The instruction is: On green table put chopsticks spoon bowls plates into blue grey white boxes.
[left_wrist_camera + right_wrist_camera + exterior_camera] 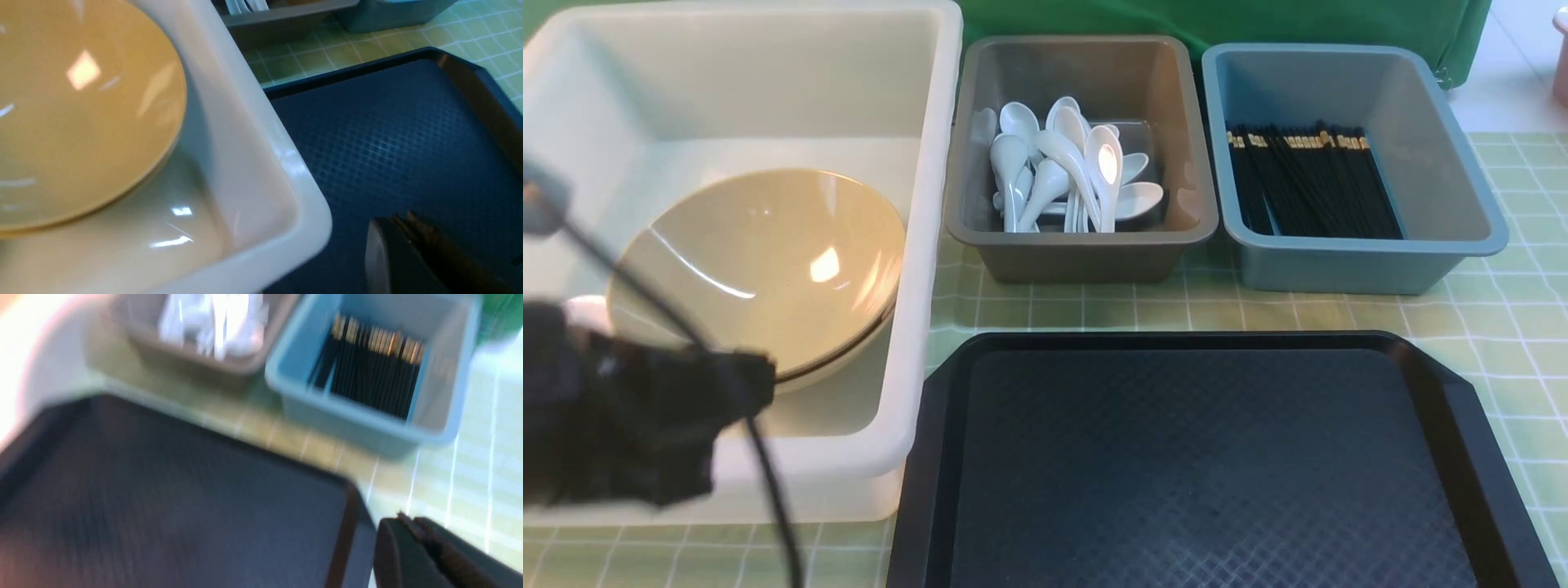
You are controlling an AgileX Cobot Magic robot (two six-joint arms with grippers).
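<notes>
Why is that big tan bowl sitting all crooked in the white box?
The tan bowls lean tilted against the white box's right wall instead of lying flat. Otherwise the spoons and chopsticks sit sorted in their boxes.

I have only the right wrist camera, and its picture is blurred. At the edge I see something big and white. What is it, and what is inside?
Observer: It is the white box. The tan bowls lie nested inside it, tilted rather than flat.
Operator: The white shapes in the grey box, are they spoons?
Observer: Yes. The front view shows them sharply: white soup spoons piled in the grey box.
Operator: Where is the left gripper?
Observer: The left gripper is shut on nothing, above the front of the white box.
</notes>
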